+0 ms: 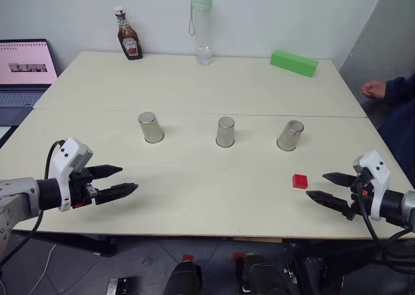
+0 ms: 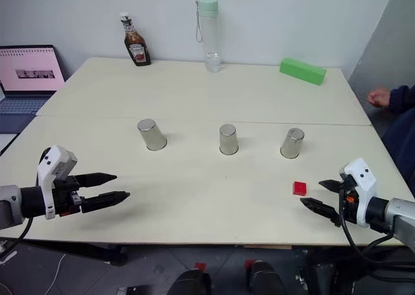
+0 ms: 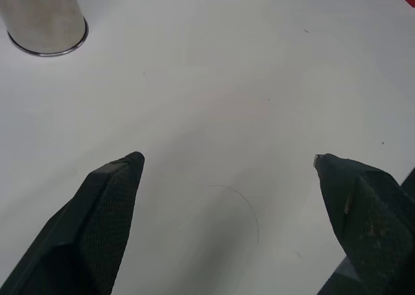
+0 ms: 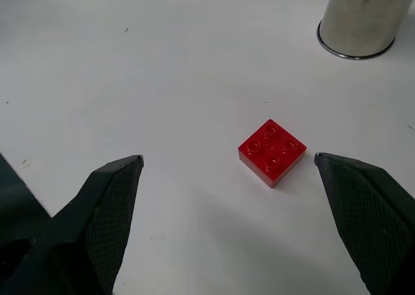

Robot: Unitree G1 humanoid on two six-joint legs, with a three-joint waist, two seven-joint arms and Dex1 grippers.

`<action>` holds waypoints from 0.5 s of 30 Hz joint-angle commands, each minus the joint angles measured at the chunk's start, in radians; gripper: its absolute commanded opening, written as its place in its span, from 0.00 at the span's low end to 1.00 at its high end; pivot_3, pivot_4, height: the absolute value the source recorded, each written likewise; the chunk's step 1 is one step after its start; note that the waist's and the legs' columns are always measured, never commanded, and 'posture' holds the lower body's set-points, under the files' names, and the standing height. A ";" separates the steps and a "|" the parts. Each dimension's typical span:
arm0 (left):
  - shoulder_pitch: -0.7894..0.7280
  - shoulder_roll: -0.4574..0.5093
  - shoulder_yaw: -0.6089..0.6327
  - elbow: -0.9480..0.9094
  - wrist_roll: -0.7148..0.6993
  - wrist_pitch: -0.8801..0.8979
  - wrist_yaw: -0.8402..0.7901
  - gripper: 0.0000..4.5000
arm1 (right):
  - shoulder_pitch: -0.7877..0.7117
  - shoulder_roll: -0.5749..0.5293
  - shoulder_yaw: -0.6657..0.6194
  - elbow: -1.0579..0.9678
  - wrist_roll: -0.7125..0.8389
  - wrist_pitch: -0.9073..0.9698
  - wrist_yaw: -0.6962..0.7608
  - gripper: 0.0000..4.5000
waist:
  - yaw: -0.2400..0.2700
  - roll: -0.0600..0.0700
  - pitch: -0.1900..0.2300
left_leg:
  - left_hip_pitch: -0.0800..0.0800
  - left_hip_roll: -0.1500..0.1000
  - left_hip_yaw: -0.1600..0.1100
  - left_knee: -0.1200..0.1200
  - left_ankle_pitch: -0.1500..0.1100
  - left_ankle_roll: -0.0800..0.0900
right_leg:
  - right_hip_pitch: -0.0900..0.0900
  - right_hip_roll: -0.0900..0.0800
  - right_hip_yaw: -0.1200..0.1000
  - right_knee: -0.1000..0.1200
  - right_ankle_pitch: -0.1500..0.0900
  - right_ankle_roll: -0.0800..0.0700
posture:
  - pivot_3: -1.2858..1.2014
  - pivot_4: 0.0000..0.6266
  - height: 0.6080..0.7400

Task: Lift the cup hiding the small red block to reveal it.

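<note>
Two claws spread, left claw, right claw, small red block uncovered near front table edge.

Ketchup bottle, clear water bottle and a green block line the table's far edge. Laptop off to the left, and a person's hand on the right.

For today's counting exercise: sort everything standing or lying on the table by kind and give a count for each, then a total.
Metal cups: 3
Red block: 1
Green block: 1
Sauce bottle: 1
Water bottle: 1
Total: 7
</note>
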 commanded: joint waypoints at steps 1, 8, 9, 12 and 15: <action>-0.018 0.007 0.048 -0.027 -0.030 0.018 0.011 0.99 | -0.016 -0.014 -0.013 -0.006 -0.002 -0.009 0.004 1.00 | 0.000 0.000 0.000 | 0.000 0.000 0.000 0.000 0.000 0.000 | 0.000 0.000 0.000 0.000 0.000 0.000 | 0.52 0.24 1.00; 0.002 0.018 0.058 -0.044 -0.046 0.055 0.022 0.99 | -0.032 -0.012 -0.008 0.007 -0.003 -0.011 0.003 1.00 | 0.000 0.000 0.000 | 0.000 0.000 0.000 0.000 0.000 0.000 | 0.000 0.000 0.000 0.000 0.002 0.003 | 0.52 0.24 1.00; 0.002 0.017 0.058 -0.046 -0.046 0.055 0.023 0.99 | -0.032 -0.011 -0.009 0.008 -0.003 -0.011 0.002 1.00 | 0.000 0.000 0.000 | 0.000 0.000 0.000 0.000 0.000 0.000 | 0.000 0.000 0.000 0.000 0.002 0.003 | 0.52 0.24 1.00; -0.011 0.011 0.058 -0.049 -0.047 0.053 0.035 0.99 | -0.031 -0.008 -0.010 0.006 -0.002 -0.010 0.001 1.00 | 0.000 0.000 0.000 | 0.000 0.000 0.000 0.000 0.000 0.000 | 0.000 0.000 0.000 0.000 0.001 0.003 | 0.52 0.24 1.00; -0.024 0.008 0.054 -0.048 -0.047 0.051 0.042 0.99 | -0.035 -0.003 -0.008 0.006 -0.001 -0.008 -0.004 1.00 | 0.000 0.000 0.000 | 0.000 0.000 0.000 0.000 0.000 0.000 | 0.000 0.000 0.000 0.000 0.001 0.003 | 0.52 0.24 1.00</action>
